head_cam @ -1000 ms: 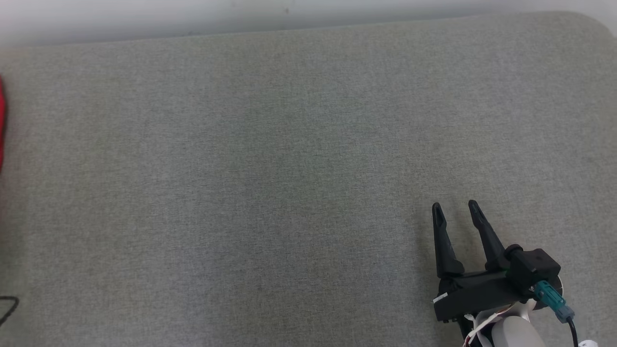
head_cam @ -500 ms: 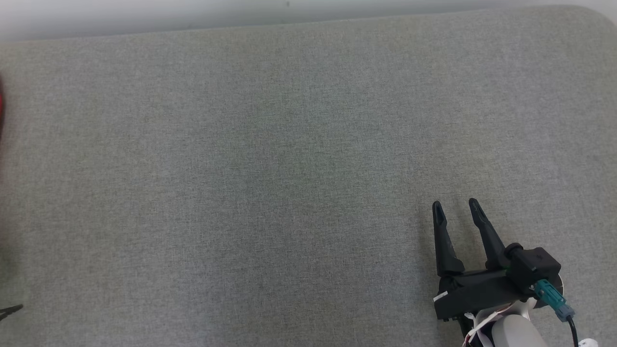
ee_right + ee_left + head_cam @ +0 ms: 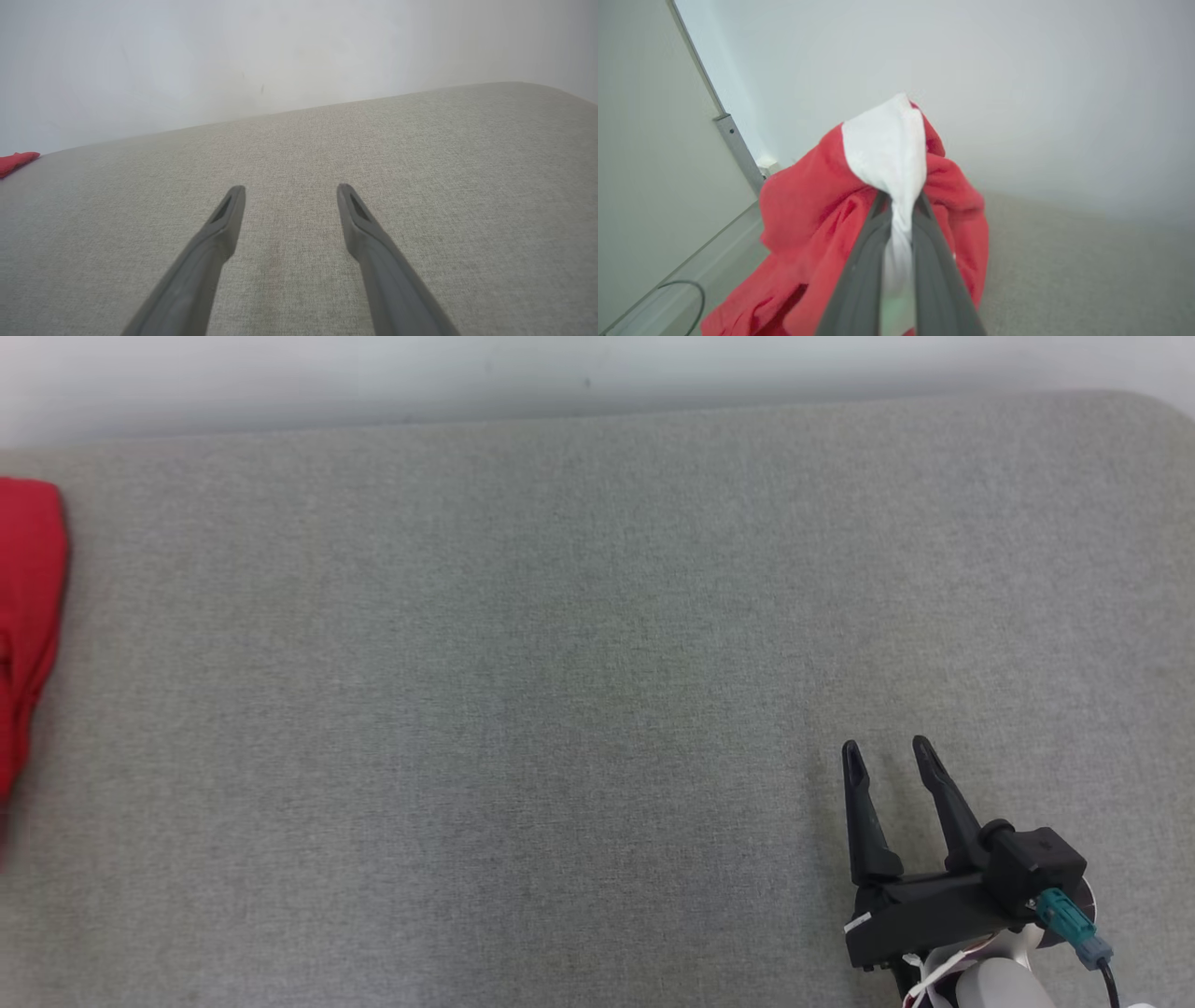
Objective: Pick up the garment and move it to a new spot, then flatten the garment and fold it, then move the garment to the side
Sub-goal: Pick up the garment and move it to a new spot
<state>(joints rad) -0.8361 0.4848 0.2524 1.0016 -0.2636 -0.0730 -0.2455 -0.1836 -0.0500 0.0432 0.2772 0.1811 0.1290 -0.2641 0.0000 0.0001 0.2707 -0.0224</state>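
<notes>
Red-and-white soft cloth garment [image 3: 803,210]: pinched tight in your left gripper [image 3: 900,200]; right gripper [image 3: 885,753] spread, empty. You likely needed a slow, high lift.

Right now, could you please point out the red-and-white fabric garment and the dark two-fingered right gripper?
red-and-white fabric garment [image 3: 803,210]: left wrist view, on its bunched red part.
right gripper [image 3: 290,189]: right wrist view, midway between its fingertips.
</notes>
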